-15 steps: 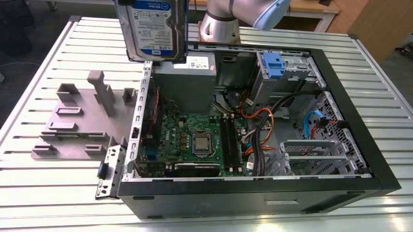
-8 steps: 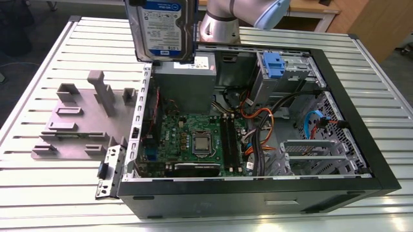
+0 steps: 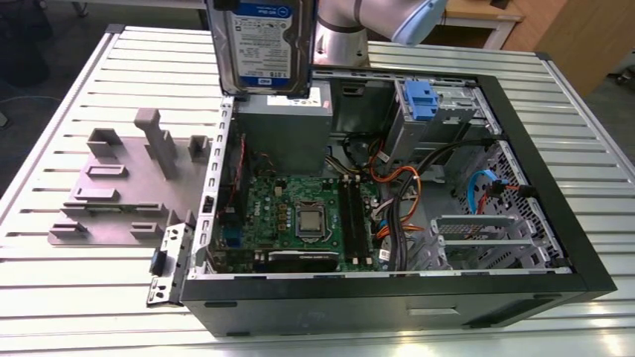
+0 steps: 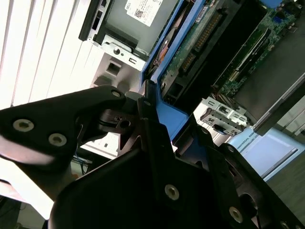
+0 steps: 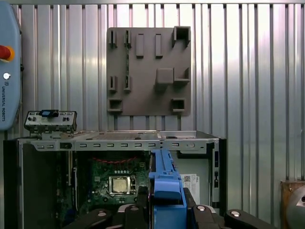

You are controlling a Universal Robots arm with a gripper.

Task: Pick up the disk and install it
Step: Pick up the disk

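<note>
The disk [image 3: 260, 44], a silver hard drive with a white-and-blue label in a blue plastic carrier, hangs upright in the air. It is above the back corner of the open computer case [image 3: 555, 245], over the grey power supply [image 3: 288, 126]. In both wrist views my gripper [image 5: 167, 212] is shut on the carrier's blue edge [image 5: 167, 183], with a black finger on each side. The second wrist view shows the blue carrier [image 4: 167, 114] clamped between the black fingers [image 4: 102, 112], with the case interior beyond it.
The case lies on its side on a slatted metal table [image 3: 79, 297], with the motherboard [image 3: 297, 216] and cables exposed. A blue bracket [image 3: 421, 100] sits on the metal drive bay at the back. A grey fixture plate [image 3: 119, 193] with raised blocks lies at the exterior view's left.
</note>
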